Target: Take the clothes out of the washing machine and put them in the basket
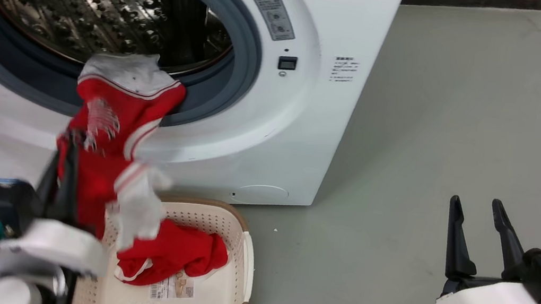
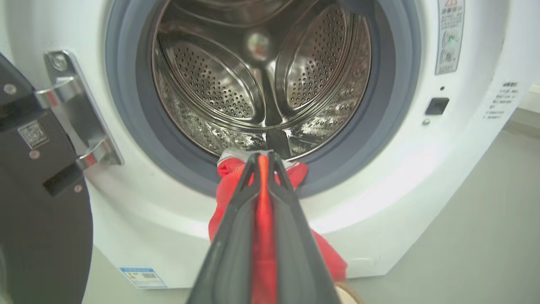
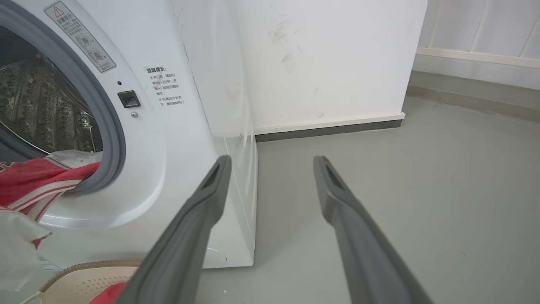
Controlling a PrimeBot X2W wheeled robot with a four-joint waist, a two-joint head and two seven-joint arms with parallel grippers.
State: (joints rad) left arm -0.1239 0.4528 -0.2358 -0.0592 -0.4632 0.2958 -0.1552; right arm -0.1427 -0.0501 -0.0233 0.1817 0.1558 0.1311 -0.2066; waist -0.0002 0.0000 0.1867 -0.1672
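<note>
**1 garment in the basket, 1 hanging from the washer's mouth**

Your left gripper point(image 2: 263, 157) is clamped on a red garment point(image 1: 115, 113). In the left wrist view the red fabric runs up between its 2 dark fingers point(image 2: 236, 236), whose tips nearly meet.

That garment hangs out of the washing machine point(image 1: 321, 100). Its white-and-grey top band lies on the grey gasket point(image 1: 250, 52) at the bottom of the opening, in front of the steel drum point(image 1: 99, 8). The rest drapes down the white front, and a pale, blurred part dangles over the far-left side of the basket point(image 1: 245, 255).

The second red garment point(image 1: 180, 254) lies bunched inside the basket, touching the paper label point(image 1: 172, 287) on its bottom. The basket stands on the floor point(image 1: 441, 118) just in front of the washer.

The black-rimmed door point(image 2: 38, 211) stands open on the left in the left wrist view.

Your right gripper point(image 1: 476, 204) has its 2 fingers spread apart over bare floor, well to the right of the machine.
</note>
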